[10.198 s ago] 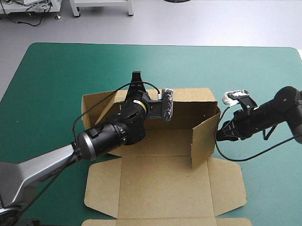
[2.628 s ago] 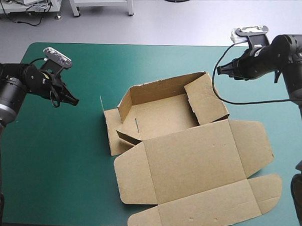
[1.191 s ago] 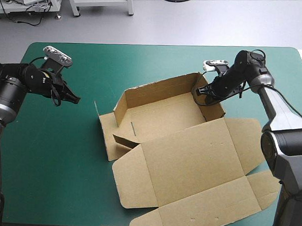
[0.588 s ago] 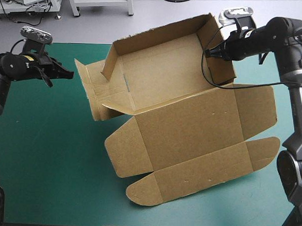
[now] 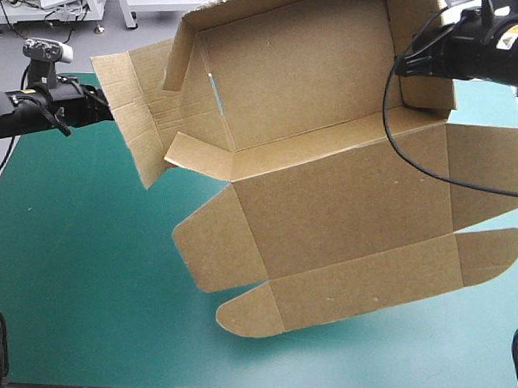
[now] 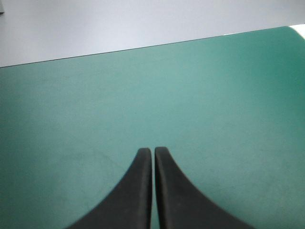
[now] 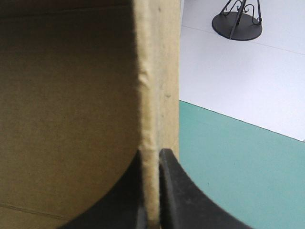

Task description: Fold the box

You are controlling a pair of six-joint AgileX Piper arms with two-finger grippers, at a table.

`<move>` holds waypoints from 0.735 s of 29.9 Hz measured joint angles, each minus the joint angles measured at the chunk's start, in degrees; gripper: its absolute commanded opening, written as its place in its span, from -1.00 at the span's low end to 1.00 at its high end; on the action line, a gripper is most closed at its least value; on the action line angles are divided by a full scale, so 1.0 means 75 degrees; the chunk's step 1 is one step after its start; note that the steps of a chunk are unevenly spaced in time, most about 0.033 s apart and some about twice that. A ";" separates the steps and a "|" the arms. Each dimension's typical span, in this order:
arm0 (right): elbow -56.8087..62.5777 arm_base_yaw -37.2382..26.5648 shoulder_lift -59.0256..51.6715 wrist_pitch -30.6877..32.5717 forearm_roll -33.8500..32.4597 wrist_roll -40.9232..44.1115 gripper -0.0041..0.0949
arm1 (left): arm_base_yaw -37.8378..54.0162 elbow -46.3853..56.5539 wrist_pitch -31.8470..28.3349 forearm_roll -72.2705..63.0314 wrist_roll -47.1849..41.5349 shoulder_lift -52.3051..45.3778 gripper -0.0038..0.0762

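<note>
1 brown box point(image 5: 328, 197), 1 table point(image 5: 75, 263) with a teal-green cover, and 2 end effectors: 1 left end effector point(image 6: 153, 151) and 1 right end effector point(image 7: 152, 153), each with 2 black fingers point(image 6: 136, 191).

The left pincer point(image 6: 153, 151) is pressed together, its arm level; the right pincer point(image 7: 153, 155), raised, pinches the box point(image 5: 328, 188).

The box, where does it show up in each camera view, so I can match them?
High view: the box is held up over the table, across the middle, its right wall pinched by the right gripper.
Left wrist view: not in it; only the teal-green cover ahead of the left gripper.
Right wrist view: its wall's edge stands between the fingers, its inside beside them.
Shared landmark: the teal-green cover.
</note>
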 measured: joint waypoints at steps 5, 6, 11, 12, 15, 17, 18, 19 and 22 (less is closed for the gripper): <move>-0.0015 0.0000 -0.0085 0.0000 0.0017 0.0000 -0.96 | 0.0000 0.0000 0.0548 -0.0824 0.0160 0.0019 -0.88; -0.0015 0.0000 -0.0085 0.0000 0.0017 0.0000 -0.96 | 0.0000 -0.0007 0.0738 -0.0973 0.0197 0.0019 -0.88; 0.0007 0.0000 -0.0004 0.0000 -0.0006 0.0000 -0.96 | 0.0000 -0.0007 0.1470 -0.1670 0.0340 0.0019 -0.88; 0.0007 0.0000 0.0016 0.0000 -0.0006 0.0000 -0.96 | 0.0000 -0.0007 0.1557 -0.1844 0.0352 0.0019 -0.88; 0.0007 0.0000 0.0087 0.0000 0.0003 0.0008 -0.96 | 0.0000 -0.0007 0.1795 -0.2285 0.0358 0.0019 -0.88; 0.0007 0.0000 0.0131 0.0000 0.0018 0.0016 -0.96 | 0.0000 -0.0015 0.1871 -0.2514 0.0358 0.0019 -0.88; 0.0007 0.0000 0.0145 0.0000 0.0035 0.0024 -0.96 | 0.0000 -0.0023 0.1885 -0.2637 0.0358 0.0019 -0.88; 0.0009 0.0000 0.0163 -0.0008 0.0048 0.0024 -0.96 | 0.0000 -0.0029 0.1885 -0.2727 0.0358 0.0019 -0.88; 0.0023 0.0000 0.0225 -0.0008 0.0160 0.0031 -0.96 | 0.0000 -0.0029 0.1891 -0.2873 0.0386 0.0019 -0.88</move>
